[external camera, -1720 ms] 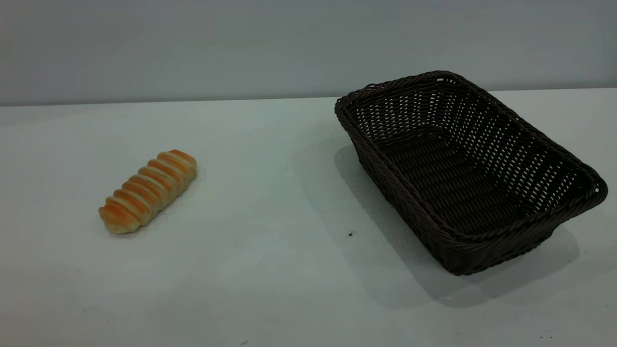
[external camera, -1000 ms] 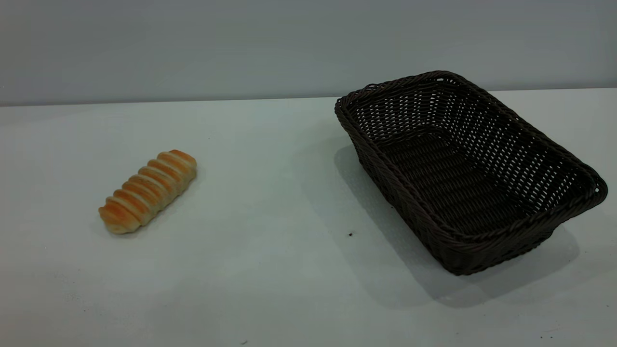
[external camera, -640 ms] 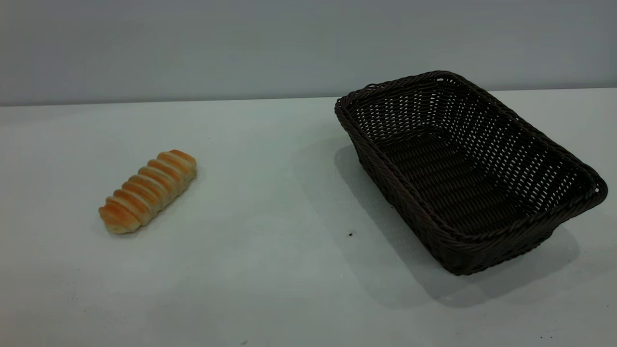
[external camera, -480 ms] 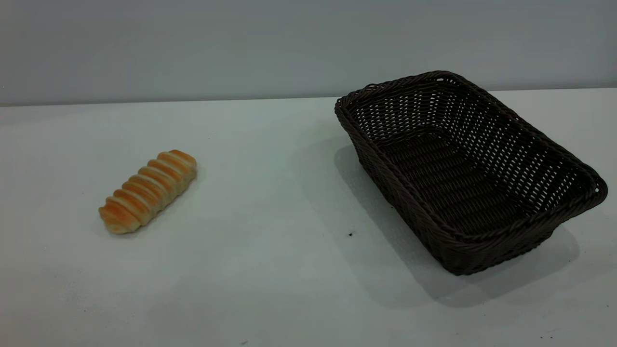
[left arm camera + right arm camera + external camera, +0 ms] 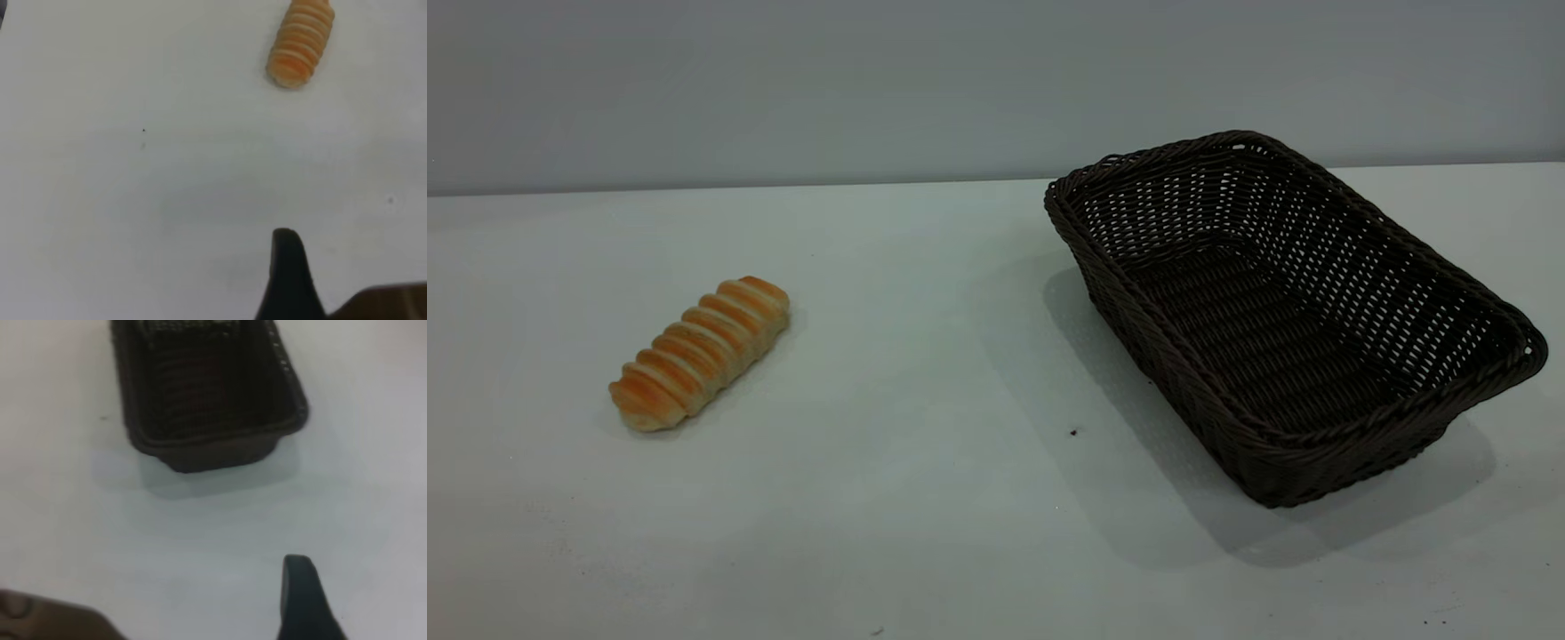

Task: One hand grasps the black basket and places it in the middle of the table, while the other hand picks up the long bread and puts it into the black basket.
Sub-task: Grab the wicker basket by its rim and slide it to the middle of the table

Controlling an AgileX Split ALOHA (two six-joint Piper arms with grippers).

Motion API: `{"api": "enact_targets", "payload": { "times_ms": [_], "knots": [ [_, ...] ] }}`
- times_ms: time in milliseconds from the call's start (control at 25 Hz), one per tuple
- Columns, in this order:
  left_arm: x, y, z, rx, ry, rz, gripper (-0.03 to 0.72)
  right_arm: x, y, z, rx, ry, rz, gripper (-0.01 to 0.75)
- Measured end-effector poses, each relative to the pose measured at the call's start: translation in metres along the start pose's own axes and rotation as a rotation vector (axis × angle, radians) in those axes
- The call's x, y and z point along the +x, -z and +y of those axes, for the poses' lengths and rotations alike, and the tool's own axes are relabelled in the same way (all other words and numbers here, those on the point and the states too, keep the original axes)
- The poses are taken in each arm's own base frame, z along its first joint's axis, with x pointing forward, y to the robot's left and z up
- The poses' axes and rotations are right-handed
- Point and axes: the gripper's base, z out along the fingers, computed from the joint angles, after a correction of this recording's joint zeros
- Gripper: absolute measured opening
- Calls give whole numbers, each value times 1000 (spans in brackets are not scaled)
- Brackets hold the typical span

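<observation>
The long bread (image 5: 698, 353) lies on the left part of the white table (image 5: 925, 498), its length running diagonally. The black basket (image 5: 1172, 366) stands empty on the right part of the table, turned at an angle. Neither arm shows in the exterior view. In the left wrist view a black part of my left gripper (image 5: 288, 277) hangs over bare table, well short of the bread (image 5: 301, 41). In the right wrist view a black part of my right gripper (image 5: 301, 600) hangs over bare table, apart from the basket (image 5: 200, 457).
A grey wall runs behind the table's far edge (image 5: 738, 187). A tiny dark speck (image 5: 1073, 433) lies on the table just left of the basket. A wide stretch of bare table separates bread and basket.
</observation>
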Motion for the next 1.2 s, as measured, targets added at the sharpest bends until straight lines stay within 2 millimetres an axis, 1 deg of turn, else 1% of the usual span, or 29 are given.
{"api": "enact_targets", "payload": {
  "times_ms": [200, 280, 400, 520, 640, 800, 1000, 1200],
  "knots": [
    [-11, 3, -2, 22, 17, -113, 553, -5, 1, 8, -86, -3, -55, 456],
    [-14, 2, -3, 37, 33, -107, 553, -9, 2, 10, -103, 26, -90, 456],
    [-24, -4, -4, 42, 36, -54, 553, -21, 3, 12, -138, 41, -90, 456],
    [-42, -9, -3, 42, 23, -42, 553, -40, -7, 11, -175, 47, -13, 456],
    [-63, -15, -3, 42, 23, -39, 553, -61, -27, 10, -225, 26, 81, 456],
    [-84, -27, -2, 29, 14, 1, 553, -78, -69, 6, -298, 26, 221, 456],
    [-99, -46, 2, -23, 1, 91, 553, -85, -121, 5, -407, 10, 341, 456],
    [-104, -56, 3, -30, 27, 116, 553, -82, -167, 0, -405, -66, 432, 456]
  ]
}}
